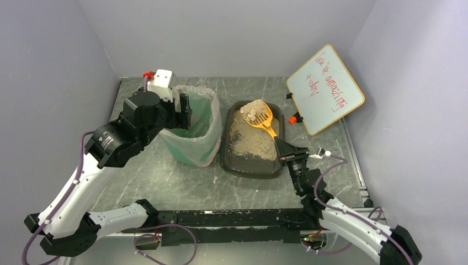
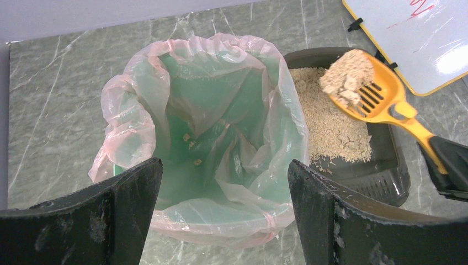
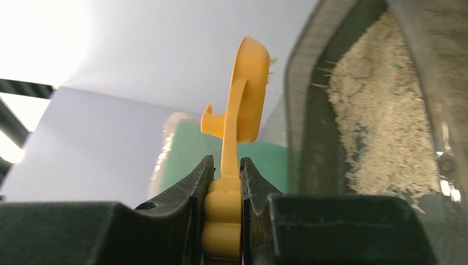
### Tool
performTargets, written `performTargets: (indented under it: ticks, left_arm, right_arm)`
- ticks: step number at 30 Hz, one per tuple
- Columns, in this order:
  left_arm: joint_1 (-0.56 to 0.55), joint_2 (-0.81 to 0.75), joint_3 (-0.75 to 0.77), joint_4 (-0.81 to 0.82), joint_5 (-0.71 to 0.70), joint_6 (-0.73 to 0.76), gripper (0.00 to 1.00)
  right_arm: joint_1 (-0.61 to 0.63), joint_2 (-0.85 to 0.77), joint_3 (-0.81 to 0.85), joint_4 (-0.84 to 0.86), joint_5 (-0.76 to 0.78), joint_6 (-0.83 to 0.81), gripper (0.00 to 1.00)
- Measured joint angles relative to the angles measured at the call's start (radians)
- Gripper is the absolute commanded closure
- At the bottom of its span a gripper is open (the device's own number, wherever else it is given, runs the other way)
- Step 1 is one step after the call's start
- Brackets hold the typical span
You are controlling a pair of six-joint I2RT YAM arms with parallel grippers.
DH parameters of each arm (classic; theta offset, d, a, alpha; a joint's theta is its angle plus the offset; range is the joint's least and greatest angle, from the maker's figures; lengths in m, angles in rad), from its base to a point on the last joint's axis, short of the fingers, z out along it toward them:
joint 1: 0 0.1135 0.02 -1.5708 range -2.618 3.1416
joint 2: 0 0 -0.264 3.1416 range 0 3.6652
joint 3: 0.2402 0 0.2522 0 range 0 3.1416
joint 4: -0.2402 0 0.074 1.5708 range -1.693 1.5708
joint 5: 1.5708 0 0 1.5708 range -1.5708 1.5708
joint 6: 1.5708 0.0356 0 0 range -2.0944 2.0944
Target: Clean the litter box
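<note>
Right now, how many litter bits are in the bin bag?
3 bits low in the bag: two close together, one slightly apart, nearer the camera. Folds may hide more.

Pale grey walls (image 1: 221, 33), marbled grey-green tabletop (image 1: 176, 185)

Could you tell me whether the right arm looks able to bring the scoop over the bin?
Probably yes: the right gripper is shut on the scoop above the litter box, and the bin stands right beside it, mouth open. The left gripper hangs open at the bin's left rim, not across it.

Grey marble table (image 1: 165, 185) carries bin (image 1: 194, 144), litter box (image 1: 249, 169), whiteboard (image 1: 325, 91)
</note>
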Motion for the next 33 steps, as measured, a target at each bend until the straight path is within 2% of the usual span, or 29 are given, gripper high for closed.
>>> performTargets:
  ticks: [5,11,18,27,33]
  left_arm:
    - [0.000,0.001,0.000,0.000,-0.011,-0.001,0.11]
    - [0.000,0.008,0.000,0.000,-0.018,-0.002,0.11]
    - [0.000,0.012,0.002,0.000,-0.019,-0.002,0.11]
    - [0.000,0.011,0.003,0.000,-0.024,-0.002,0.11]
    - [0.000,0.011,0.003,-0.010,-0.033,-0.002,0.10]
  right_arm:
    - [-0.001,-0.228,0.000,-0.135,-0.019,-0.004,1.00]
    - [-0.003,-0.390,0.000,-0.298,-0.044,0.008,1.00]
    - [-0.005,-0.401,0.000,-0.385,-0.075,0.016,1.00]
    - [-0.006,-0.320,0.001,-0.378,-0.113,0.028,1.00]
    - [-0.006,-0.375,0.001,-0.393,-0.103,0.031,1.00]
